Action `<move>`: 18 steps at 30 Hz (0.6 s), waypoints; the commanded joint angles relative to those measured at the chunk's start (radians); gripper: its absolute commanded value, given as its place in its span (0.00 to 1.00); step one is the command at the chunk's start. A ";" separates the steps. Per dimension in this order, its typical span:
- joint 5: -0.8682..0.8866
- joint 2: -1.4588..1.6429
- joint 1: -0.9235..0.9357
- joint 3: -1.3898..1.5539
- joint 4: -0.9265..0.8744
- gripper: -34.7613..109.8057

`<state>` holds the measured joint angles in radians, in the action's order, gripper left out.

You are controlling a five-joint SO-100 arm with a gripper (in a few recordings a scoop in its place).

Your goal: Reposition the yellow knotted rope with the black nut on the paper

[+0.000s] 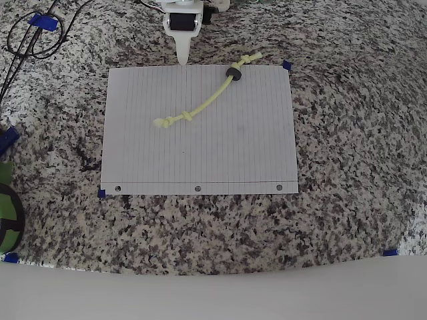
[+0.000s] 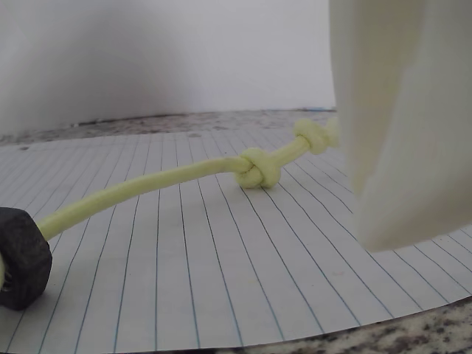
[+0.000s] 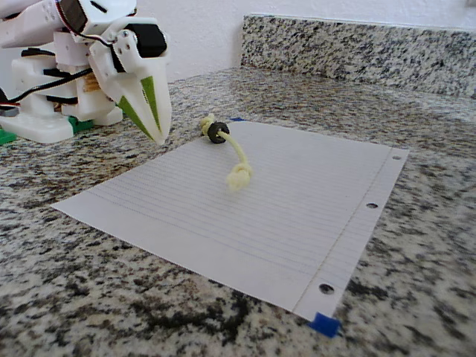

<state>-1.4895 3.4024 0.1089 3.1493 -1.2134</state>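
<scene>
The gripper (image 1: 181, 59) has its two white fingers pressed together into one pointed tip, so the jaws are clenched and hold nothing. In the overhead view this tip hangs at the far edge of the paper (image 1: 220, 160), a little left of the middle of that edge. In the fixed view the gripper (image 3: 160, 137) points downward, with green on the inner side of the fingers, and its tip is just above the far left edge of the sheet; I cannot tell if it touches the sheet. In the wrist view one pale finger (image 2: 398, 125) fills the right side.

The yellow knotted rope (image 1: 203, 101) lies on the far half of the paper, apart from the gripper tip. It goes diagonally from a knotted end near the middle of the sheet up to the far right, where the other knotted end reaches the far edge. The black nut (image 1: 233, 72) sits around the rope close to this far right end, just before the knot. In the wrist view the nut (image 2: 21, 258) is at the left edge and the rope (image 2: 169, 181) runs from it toward two knots.

The paper lies flat on a granite counter (image 1: 347, 220), with three punched holes along its near edge and blue tape (image 3: 324, 324) at a corner.
</scene>
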 commanded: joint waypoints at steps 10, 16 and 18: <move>0.002 0.008 0.000 -0.005 0.011 0.24; -0.003 0.005 0.003 -0.066 0.066 0.24; -0.005 0.000 0.003 -0.095 0.086 0.24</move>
<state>-1.4895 3.4008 0.1089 3.1124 -1.1536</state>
